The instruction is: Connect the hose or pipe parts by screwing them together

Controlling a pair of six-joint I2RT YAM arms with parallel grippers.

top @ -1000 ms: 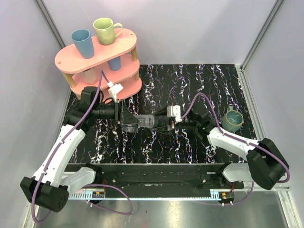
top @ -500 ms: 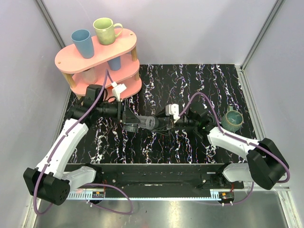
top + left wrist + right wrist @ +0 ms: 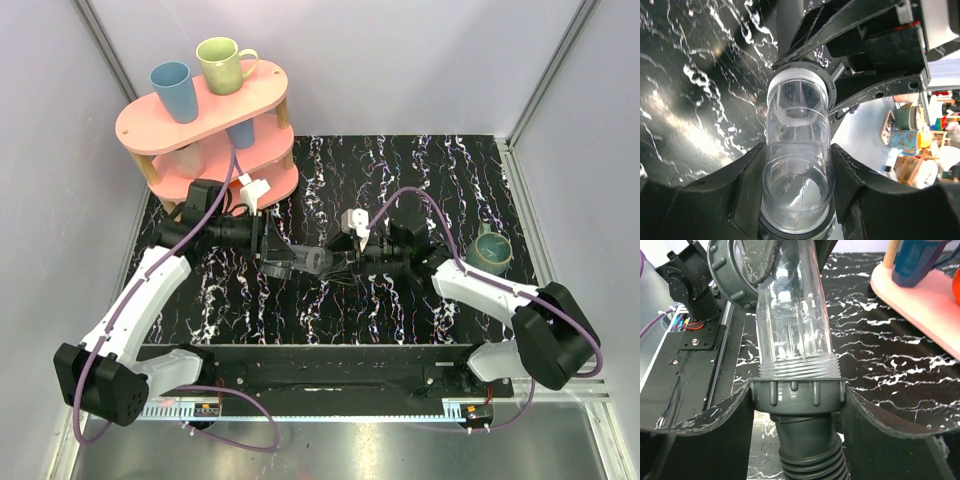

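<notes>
The translucent tubular fitting [image 3: 312, 262] hangs above the middle of the black marbled table [image 3: 420, 170], and my left gripper [image 3: 283, 260] is shut on its smooth body [image 3: 797, 170]. Its threaded end [image 3: 799, 369] sits in the grey ribbed collar [image 3: 797, 394] of the black ribbed hose [image 3: 812, 462]. Several threads still show above the collar. My right gripper [image 3: 350, 262] is shut on that collar, with one finger on each side [image 3: 797, 405]. In the top view the hose itself is hidden under the right arm.
A pink three-tier shelf [image 3: 150, 125] carrying a blue mug [image 3: 174, 90] and a green mug [image 3: 224, 63] stands at the back left, close behind the left wrist. A teal cup [image 3: 490, 250] sits by the right forearm. A black rail [image 3: 320, 365] runs along the near edge.
The right gripper has sunk a little and its wrist has rolled, turning the collar. The left forearm has swung nearer the shelf. Both grips have held and the parts stay in the middle.
</notes>
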